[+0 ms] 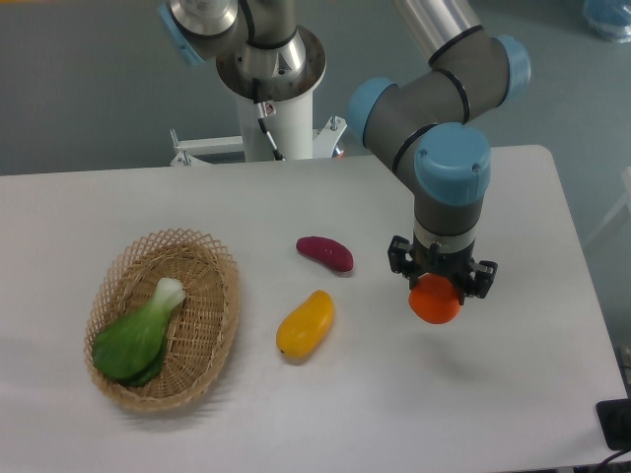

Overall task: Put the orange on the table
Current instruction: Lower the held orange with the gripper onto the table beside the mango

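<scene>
The orange (pixel 435 301) is a small round orange-red ball held in my gripper (pixel 441 288) at the right side of the white table (pixel 513 394). The gripper points straight down and its fingers are shut on the top of the orange. A faint shadow lies on the table to the right of the orange, and it hangs well above the surface, not touching it. The fingertips are mostly hidden behind the gripper body.
A purple sweet potato (pixel 324 252) lies left of the gripper. A yellow-orange mango-like fruit (pixel 305 324) lies at mid-table. An oval wicker basket (pixel 217 325) with a green bok choy (pixel 138 335) stands at the left. The robot base (pixel 271 89) stands at the back.
</scene>
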Motion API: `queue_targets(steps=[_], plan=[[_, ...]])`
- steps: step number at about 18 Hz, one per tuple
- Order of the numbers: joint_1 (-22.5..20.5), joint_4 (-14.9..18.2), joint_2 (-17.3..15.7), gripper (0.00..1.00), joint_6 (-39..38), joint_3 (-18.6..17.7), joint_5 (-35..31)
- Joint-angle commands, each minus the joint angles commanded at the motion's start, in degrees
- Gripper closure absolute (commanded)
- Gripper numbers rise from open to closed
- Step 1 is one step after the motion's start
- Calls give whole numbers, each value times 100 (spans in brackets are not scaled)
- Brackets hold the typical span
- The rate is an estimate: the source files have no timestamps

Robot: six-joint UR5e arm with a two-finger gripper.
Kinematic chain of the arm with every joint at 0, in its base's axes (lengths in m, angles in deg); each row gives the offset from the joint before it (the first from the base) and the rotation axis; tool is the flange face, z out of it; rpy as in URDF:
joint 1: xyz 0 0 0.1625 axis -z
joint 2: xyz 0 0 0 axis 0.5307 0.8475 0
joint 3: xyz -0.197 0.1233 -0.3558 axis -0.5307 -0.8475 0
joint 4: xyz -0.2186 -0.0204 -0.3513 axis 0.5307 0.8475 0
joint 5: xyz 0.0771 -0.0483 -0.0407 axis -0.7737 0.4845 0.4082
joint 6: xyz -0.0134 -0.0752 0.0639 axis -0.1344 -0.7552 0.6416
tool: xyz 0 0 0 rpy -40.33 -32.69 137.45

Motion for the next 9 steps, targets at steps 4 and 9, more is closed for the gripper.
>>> queue_targets(steps=[4, 9], plan=[[0, 0, 0, 29, -35, -9, 0], [0, 0, 26, 29, -44, 17, 0]])
